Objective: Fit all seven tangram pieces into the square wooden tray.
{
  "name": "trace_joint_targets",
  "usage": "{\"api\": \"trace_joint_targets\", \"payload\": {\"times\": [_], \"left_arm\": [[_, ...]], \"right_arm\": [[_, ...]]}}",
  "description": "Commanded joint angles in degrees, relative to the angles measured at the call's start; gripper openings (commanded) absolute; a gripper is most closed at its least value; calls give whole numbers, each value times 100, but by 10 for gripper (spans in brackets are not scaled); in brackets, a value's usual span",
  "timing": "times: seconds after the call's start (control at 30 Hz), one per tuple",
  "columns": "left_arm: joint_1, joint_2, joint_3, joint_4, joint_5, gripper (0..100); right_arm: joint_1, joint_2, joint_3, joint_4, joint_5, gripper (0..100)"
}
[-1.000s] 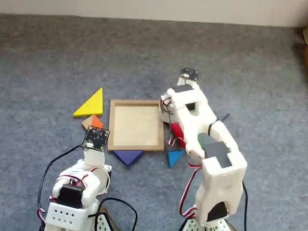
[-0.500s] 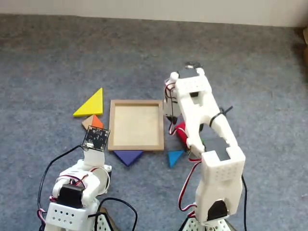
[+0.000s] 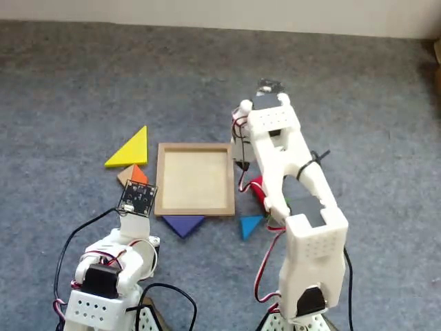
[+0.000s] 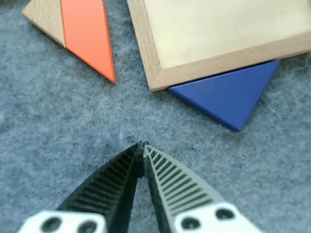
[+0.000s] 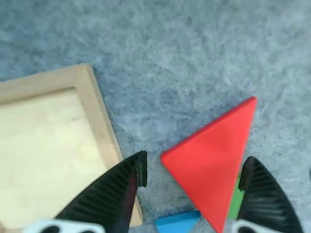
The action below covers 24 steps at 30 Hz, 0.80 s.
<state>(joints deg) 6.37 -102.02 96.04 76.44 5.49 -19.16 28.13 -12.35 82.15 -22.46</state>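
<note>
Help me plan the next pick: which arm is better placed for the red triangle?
Right, probably. The right gripper hangs open astride the red triangle; the left gripper is shut by the tray's near left corner.

We find the tray (image 3: 194, 179) in the middle of the carpet (image 3: 344, 83). Left of it, toward its far corner, lies a large triangle (image 3: 131, 151). Nearer is a slanted piece (image 3: 137, 174) with a smaller piece (image 3: 126, 176) touching its left side. A broad triangle (image 3: 183, 223) lies against the tray's near edge. Off the near right corner sits a small triangle (image 3: 249, 225). Beyond it, right of the tray, another triangle (image 5: 214, 150) touches a part-hidden piece (image 5: 236, 201).
</note>
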Motion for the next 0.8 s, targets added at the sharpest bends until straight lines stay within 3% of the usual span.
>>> {"api": "trace_joint_targets", "payload": {"times": [0.0, 0.2, 0.43, 0.6, 0.77], "left_arm": [[119, -92, 110, 44, 35, 8], [119, -92, 110, 44, 35, 8], [119, -92, 110, 44, 35, 8], [119, -92, 110, 44, 35, 8], [119, -92, 110, 44, 35, 8]], "right_arm": [[-110, 321, -198, -48, -123, 303], [-31, 1059, -207, -40, -167, 303], [110, 716, -163, 4, -141, 294], [84, 312, -198, 4, 9, 188], [75, -92, -189, 4, 264, 178]]}}
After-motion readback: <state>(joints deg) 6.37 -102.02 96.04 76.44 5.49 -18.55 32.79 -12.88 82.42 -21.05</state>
